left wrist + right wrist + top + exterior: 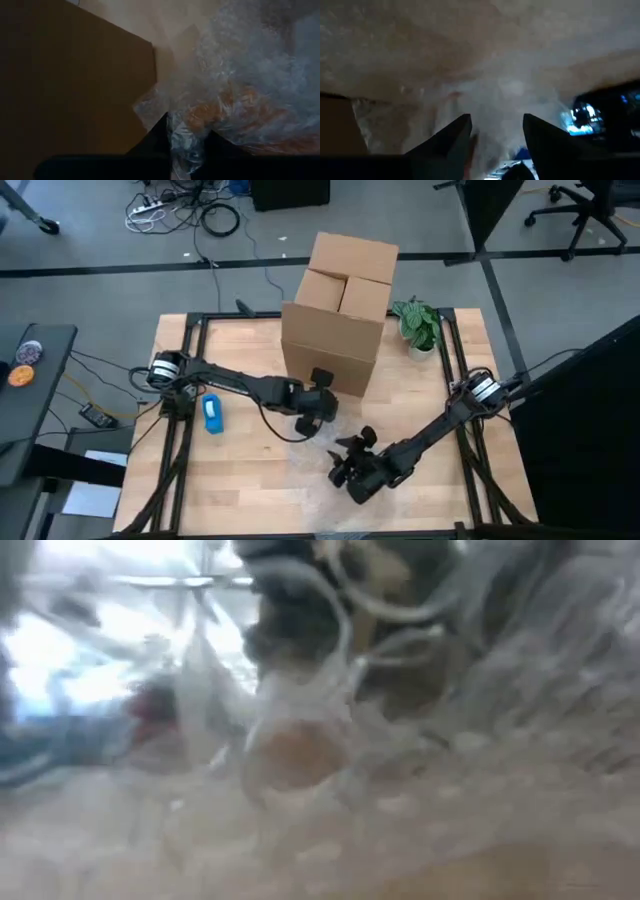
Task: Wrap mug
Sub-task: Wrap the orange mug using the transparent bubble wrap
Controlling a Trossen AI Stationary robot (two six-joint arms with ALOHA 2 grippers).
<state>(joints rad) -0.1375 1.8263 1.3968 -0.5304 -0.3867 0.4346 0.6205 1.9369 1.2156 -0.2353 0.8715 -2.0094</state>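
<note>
1. My left gripper [186, 150] sits just in front of the cardboard box [340, 310] — fingers pinched on bubble wrap [240, 90].
2. Something orange, maybe the mug [225, 107], shows through the wrap.
3. My right gripper [495, 137] is spread over wrap — gripping nothing.

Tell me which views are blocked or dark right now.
Low view: bubble wrap covers the lens, backlit. Left wrist view: cardboard box in deep shadow beside wrap pinched by the left gripper. Right wrist view: dim, wrap beyond the open right gripper. High view: evenly lit, unobstructed.
</note>
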